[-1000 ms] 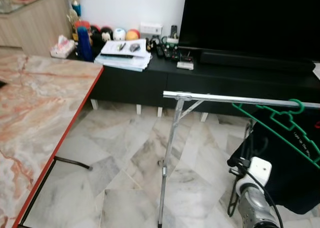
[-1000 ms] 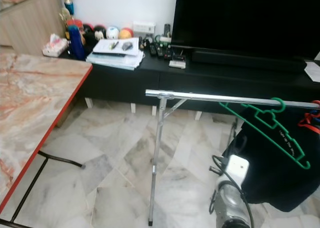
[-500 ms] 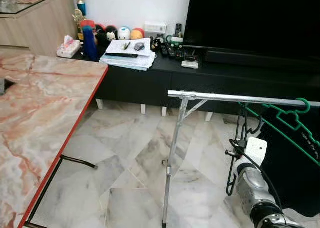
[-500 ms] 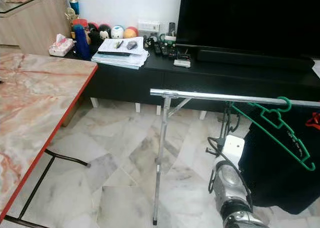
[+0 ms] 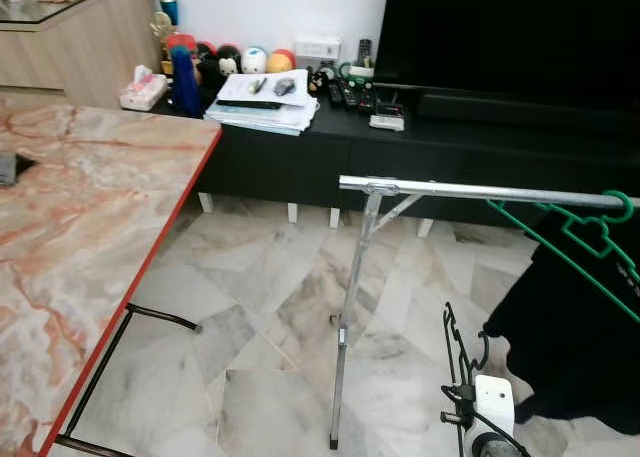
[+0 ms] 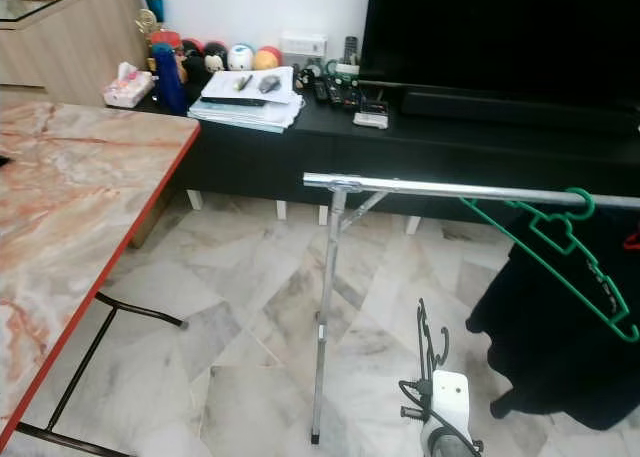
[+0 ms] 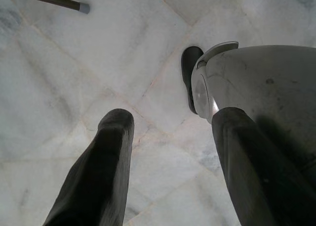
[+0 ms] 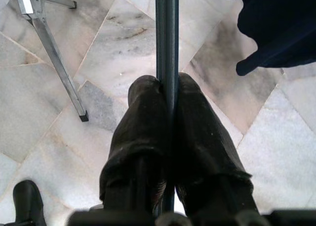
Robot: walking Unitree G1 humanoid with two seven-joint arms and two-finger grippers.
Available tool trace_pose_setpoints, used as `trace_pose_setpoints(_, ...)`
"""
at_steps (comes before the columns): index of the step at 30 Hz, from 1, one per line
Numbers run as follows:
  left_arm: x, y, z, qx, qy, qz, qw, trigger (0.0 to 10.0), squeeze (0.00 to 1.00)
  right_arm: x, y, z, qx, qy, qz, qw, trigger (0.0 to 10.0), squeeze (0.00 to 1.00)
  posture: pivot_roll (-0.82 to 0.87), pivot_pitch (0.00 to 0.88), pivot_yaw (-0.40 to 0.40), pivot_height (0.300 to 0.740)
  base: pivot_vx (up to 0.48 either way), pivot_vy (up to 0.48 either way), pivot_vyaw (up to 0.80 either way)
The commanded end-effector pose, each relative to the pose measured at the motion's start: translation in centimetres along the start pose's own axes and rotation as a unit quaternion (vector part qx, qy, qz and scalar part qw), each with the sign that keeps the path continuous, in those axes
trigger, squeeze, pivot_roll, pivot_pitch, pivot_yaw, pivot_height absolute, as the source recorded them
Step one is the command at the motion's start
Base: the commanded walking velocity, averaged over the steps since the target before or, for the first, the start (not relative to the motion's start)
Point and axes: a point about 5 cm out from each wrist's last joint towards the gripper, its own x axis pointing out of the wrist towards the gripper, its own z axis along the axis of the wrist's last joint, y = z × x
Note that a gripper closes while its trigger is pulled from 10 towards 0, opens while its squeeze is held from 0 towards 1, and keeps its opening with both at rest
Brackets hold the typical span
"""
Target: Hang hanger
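A silver rack rail point(image 5: 480, 190) runs across at mid height on a thin leg point(image 5: 345, 337). A green hanger point(image 5: 585, 239) hangs on the rail at the right, over a black garment point(image 5: 580, 347). My right gripper point(image 8: 166, 90) is shut on a thin dark hanger point(image 8: 166, 33). Its hook end point(image 5: 456, 349) sticks up from my right wrist point(image 5: 492, 419), low and well below the rail, beside the garment. My left gripper point(image 7: 168, 122) hangs open over the floor, nothing between its fingers.
A marble table with a red edge point(image 5: 150, 257) stands on the left. A black TV console point(image 5: 450, 152) with papers, remotes and toys runs along the far wall under a large TV point(image 5: 510, 27). Marble floor point(image 5: 260, 327) lies open between table and rack.
My right arm has sunk from beside the rail to low near the floor, carrying the dark hanger down with it. The camera has shifted a little.
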Motion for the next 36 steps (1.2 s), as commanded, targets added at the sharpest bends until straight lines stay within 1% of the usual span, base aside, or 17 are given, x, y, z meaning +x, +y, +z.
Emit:
trace_pose_setpoints(1,-0.1,-1.6,-0.7,-0.001,0.011,-0.026,1.000,10.0,0.00,0.0,-0.1,0.1,-0.006,0.001,0.000,1.000,10.0,0.00,0.04,0.160,-0.055,0.740,0.000,0.000,0.00)
trace_pose_setpoints(3,-0.1,-1.6,-0.7,-0.003,0.011,-0.026,1.000,10.0,0.00,-0.1,-0.2,-0.2,-0.013,0.006,0.002,1.000,10.0,0.00,0.04,0.162,-0.053,0.740,0.000,0.000,0.00)
trace_pose_setpoints(5,0.0,-1.5,-0.4,0.000,0.009,-0.029,1.000,10.0,0.00,-1.1,-0.8,-3.9,-0.019,0.074,-0.007,0.997,10.0,0.00,0.04,0.170,-0.038,0.740,0.000,0.000,0.00)
trace_pose_setpoints(9,0.1,-1.4,-0.2,0.001,0.009,-0.028,1.000,10.0,0.00,-1.5,-0.6,-4.8,-0.016,0.084,0.005,0.996,10.0,0.00,0.03,0.175,-0.033,0.740,0.000,0.000,0.00)
trace_pose_setpoints(14,0.1,-1.6,0.0,0.001,0.010,-0.029,1.000,10.0,0.00,-1.9,-0.9,-5.8,-0.011,0.098,-0.004,0.995,10.0,0.00,0.04,0.179,-0.032,0.740,0.000,0.000,0.00)
trace_pose_setpoints(21,0.2,-1.9,0.4,0.001,0.009,-0.032,0.999,10.0,0.00,-2.0,-1.2,-6.1,-0.006,0.099,-0.010,0.995,10.0,0.00,0.04,0.178,-0.031,0.740,0.251,0.000,0.00)
trace_pose_setpoints(31,0.3,-2.6,1.1,0.002,0.004,-0.036,0.999,10.0,0.00,-1.7,-0.8,-5.4,-0.002,0.090,-0.004,0.996,10.0,0.00,0.04,0.169,-0.035,0.740,0.313,0.000,0.00)
trace_pose_setpoints(36,0.4,-2.9,1.4,0.008,0.001,-0.037,0.999,10.0,0.00,-1.6,-0.6,-5.0,0.012,0.082,-0.009,0.997,10.0,0.00,0.05,0.161,-0.033,0.740,0.163,0.000,0.00)
